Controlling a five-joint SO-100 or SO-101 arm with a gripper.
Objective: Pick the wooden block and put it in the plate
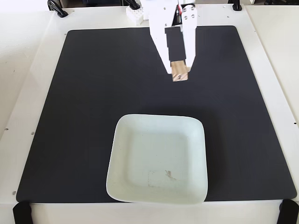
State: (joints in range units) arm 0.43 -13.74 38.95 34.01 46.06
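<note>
In the fixed view my white gripper reaches down from the top edge over the far part of the black mat. Its two fingers are shut on the wooden block, a small light-tan piece that pokes out below the fingertips; I cannot tell whether it rests on the mat or hangs just above it. The plate, a large square pale mint-white dish with a raised rim and faint scuffs inside, lies at the near middle of the mat, well below the gripper in the picture. Nothing lies in the plate.
The black mat covers most of the white table. A small white part sits by the arm's base at the top edge. Black clamps hold the table's corners.
</note>
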